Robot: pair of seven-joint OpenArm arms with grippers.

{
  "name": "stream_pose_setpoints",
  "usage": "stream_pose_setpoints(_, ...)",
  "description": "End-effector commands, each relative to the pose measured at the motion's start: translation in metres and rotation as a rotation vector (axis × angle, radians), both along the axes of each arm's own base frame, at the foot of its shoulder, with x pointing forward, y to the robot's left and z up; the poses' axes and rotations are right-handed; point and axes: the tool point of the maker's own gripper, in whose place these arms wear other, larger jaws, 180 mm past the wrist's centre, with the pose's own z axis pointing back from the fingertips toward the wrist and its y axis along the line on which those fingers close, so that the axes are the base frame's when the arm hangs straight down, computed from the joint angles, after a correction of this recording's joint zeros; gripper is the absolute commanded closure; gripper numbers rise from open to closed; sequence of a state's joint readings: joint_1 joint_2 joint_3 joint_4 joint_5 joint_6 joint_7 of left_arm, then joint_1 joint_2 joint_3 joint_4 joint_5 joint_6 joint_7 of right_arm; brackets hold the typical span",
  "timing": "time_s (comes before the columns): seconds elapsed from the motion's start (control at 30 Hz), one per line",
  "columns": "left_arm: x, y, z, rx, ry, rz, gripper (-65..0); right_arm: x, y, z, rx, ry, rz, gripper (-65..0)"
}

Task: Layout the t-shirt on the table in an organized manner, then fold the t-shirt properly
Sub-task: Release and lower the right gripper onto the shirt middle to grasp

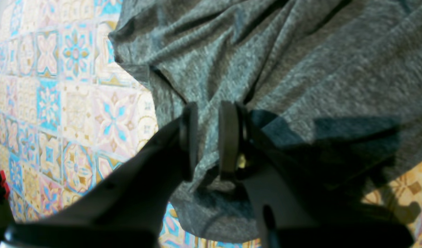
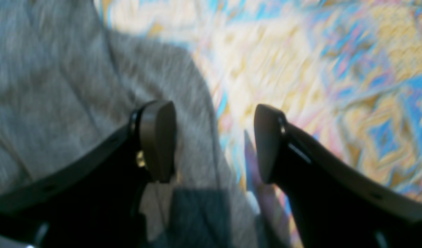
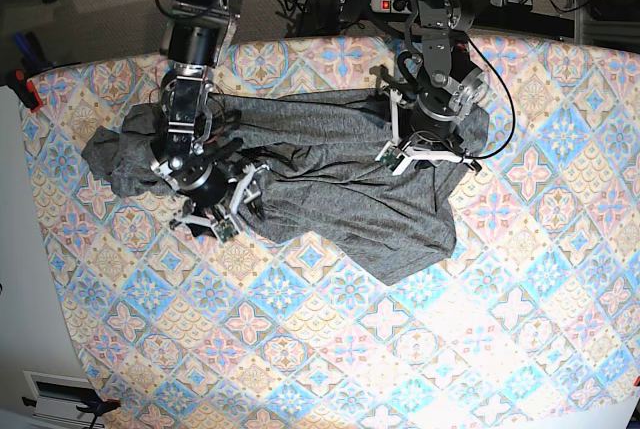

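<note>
From the base view I have the t-shirt [image 3: 320, 194] lying crumpled across the upper half of the worktop [image 3: 400, 349], spread from about nine o'clock to two o'clock of the patterned cloth, with one loose flap reaching down toward the centre.

My left gripper [image 1: 208, 141] sits over the shirt's edge. In its wrist view the jaws stand only a little apart, with a ridge of grey fabric running up between them; I read that as the t-shirt lying below the jaws, with nothing held. The bare cloth lies at nine o'clock of that gripper.

My right gripper [image 2: 211, 143] hangs at the shirt's other end. Its wrist view is blurred, but the jaws are plainly spread wide, one pad over the grey fabric, the other over the bare patterned cloth, with the shirt's edge running between them and nothing clamped.
</note>
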State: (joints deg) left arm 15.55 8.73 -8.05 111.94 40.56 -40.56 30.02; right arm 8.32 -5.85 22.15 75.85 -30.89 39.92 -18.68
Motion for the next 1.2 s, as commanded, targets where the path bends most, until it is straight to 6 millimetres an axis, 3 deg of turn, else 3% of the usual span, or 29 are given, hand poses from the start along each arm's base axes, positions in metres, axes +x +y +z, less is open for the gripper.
stream_pose_setpoints(0.0, 0.007, -0.002, 0.01, -0.014, -0.041, 0.005, -11.3, 0.009, -0.002, 0.014, 0.011, -0.047, 0.005, -35.4)
stream_pose_setpoints(0.23, 0.007, -0.001, 0.01, -0.013, -0.04, 0.005, -11.2, 0.003, -0.01, -0.01, 0.013, 0.022, 0.003, -35.4)
stream_pose_setpoints(0.4, 0.007, -0.001, 0.01, -0.013, -0.04, 0.005, -11.2, 0.029, -0.009, 0.015, 0.016, -0.04, 0.005, -35.4)
stream_pose_setpoints(0.5, 0.007, -0.001, 0.01, -0.013, -0.04, 0.005, -11.2, 0.032, -0.008, 0.018, 0.016, -0.047, 0.008, -35.0)
stream_pose_setpoints(0.6, 0.007, -0.001, 0.01, -0.013, -0.04, 0.005, -11.2, 0.031, -0.006, 0.012, 0.014, -0.031, 0.013, -28.2)
stream_pose_setpoints(0.77, 0.007, -0.001, 0.01, -0.012, -0.042, 0.007, -11.2, 0.023, -0.004, -0.006, 0.031, 0.023, 0.015, -11.5)
stream_pose_setpoints(1.0, 0.003, -0.001, 0.008, -0.011, -0.032, 0.007, -11.2, 0.023, -0.003, -0.007, 0.03, 0.025, 0.017, -9.4)
stream_pose_setpoints(1.17, 0.002, -0.001, 0.007, -0.011, -0.029, 0.007, -11.2, 0.026, -0.002, -0.001, 0.052, -0.008, 0.017, 0.0)
